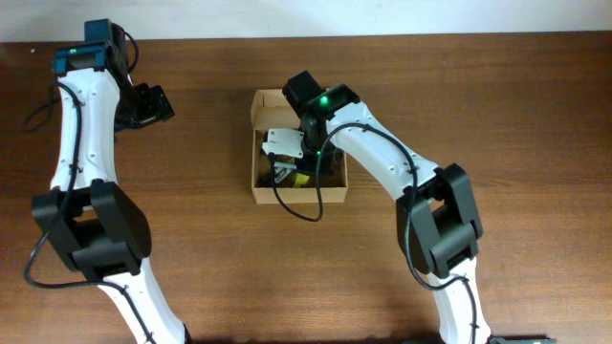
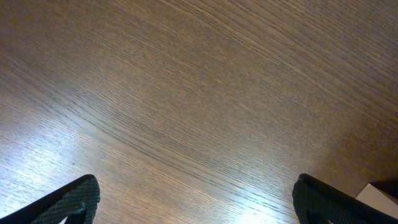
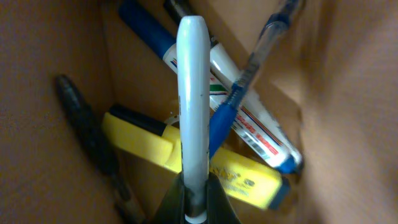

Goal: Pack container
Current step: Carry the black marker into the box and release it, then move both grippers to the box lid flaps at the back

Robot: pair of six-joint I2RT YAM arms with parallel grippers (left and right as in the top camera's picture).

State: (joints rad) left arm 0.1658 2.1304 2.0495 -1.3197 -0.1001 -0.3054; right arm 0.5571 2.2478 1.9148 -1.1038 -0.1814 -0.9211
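Observation:
The tan cardboard container [image 1: 256, 182] sits at the table's middle with its lid flap [image 1: 268, 105] open at the far side. My right gripper [image 3: 194, 202] reaches down into it [image 1: 311, 143] and is shut on a white pen [image 3: 191, 93]. Inside the container [image 3: 43, 56] lie a yellow highlighter [image 3: 242, 180], a white marker with blue cap [image 3: 249, 124], a blue pen [image 3: 249, 74] and a dark pen [image 3: 87, 130]. My left gripper [image 2: 196, 202] is open and empty above bare wood at the far left [image 1: 148, 103].
The brown wooden table [image 1: 478, 96] spreads all round the container. A tan cardboard corner [image 2: 380, 198] shows at the lower right of the left wrist view.

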